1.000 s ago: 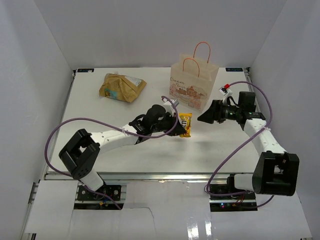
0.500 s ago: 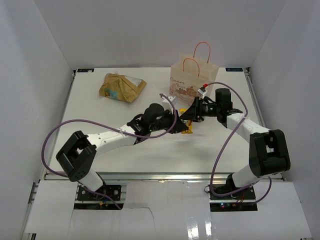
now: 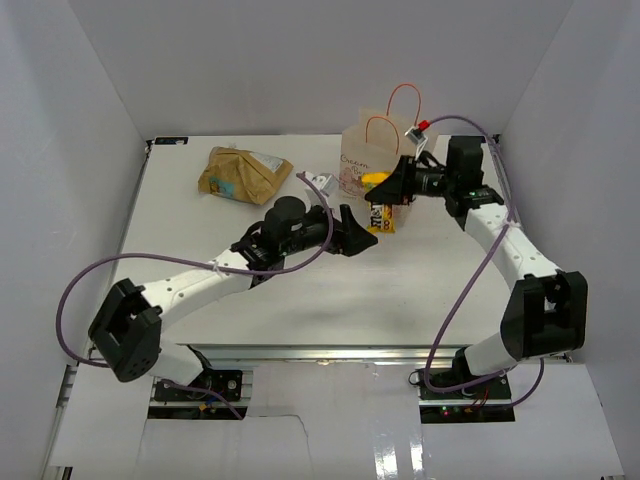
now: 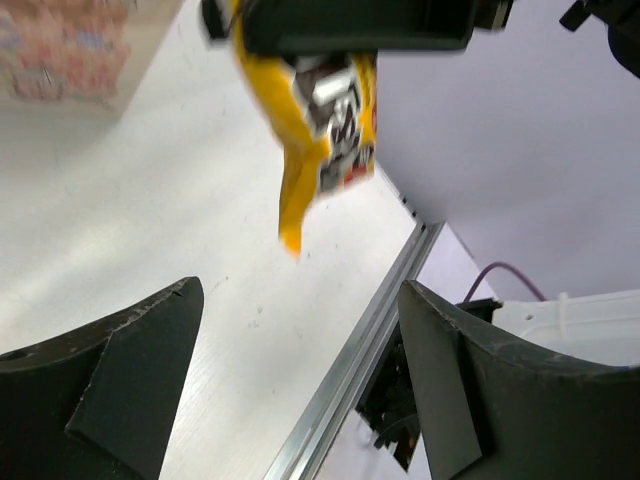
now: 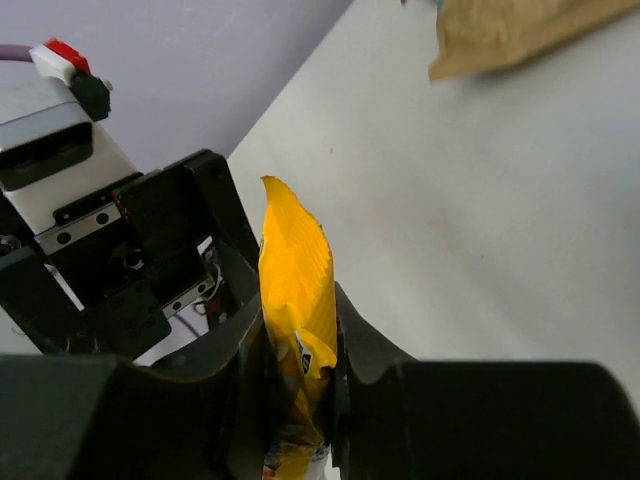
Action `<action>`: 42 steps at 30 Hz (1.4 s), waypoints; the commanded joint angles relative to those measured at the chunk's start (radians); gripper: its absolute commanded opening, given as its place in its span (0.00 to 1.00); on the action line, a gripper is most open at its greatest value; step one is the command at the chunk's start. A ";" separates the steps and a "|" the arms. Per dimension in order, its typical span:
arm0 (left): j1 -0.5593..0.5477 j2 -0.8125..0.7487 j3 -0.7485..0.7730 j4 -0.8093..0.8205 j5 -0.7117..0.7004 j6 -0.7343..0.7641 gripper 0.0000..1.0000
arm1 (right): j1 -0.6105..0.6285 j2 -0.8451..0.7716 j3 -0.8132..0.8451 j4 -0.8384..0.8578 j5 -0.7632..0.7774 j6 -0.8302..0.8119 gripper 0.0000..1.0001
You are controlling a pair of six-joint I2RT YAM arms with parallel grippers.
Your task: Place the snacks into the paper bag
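Yellow packet hangs clear of worktop, upper end pinched tight in right gripper jaws, just in front of paper bag, not yet over bag mouth. Left gripper jaws spread wide, holding nothing, just beside packet's lower end. Tan-gold bag lies on worktop, well apart to left. Packet looks light, soft, crinkly, likely slippery film; flat sealed end best place to pinch. Tan-gold bag bulkier, probably take by crimped edge
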 commanded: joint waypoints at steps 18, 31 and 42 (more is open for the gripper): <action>0.155 -0.327 -0.039 -0.448 -0.378 0.001 0.93 | -0.064 0.332 0.905 -0.072 0.392 -0.624 0.21; 0.570 -0.063 0.174 -0.774 -0.357 -0.326 0.93 | -0.066 0.261 0.654 -0.077 0.371 -0.765 0.67; 0.745 0.451 0.691 -0.896 -0.442 -0.352 0.93 | -0.161 0.063 0.516 -0.235 0.146 -0.766 0.87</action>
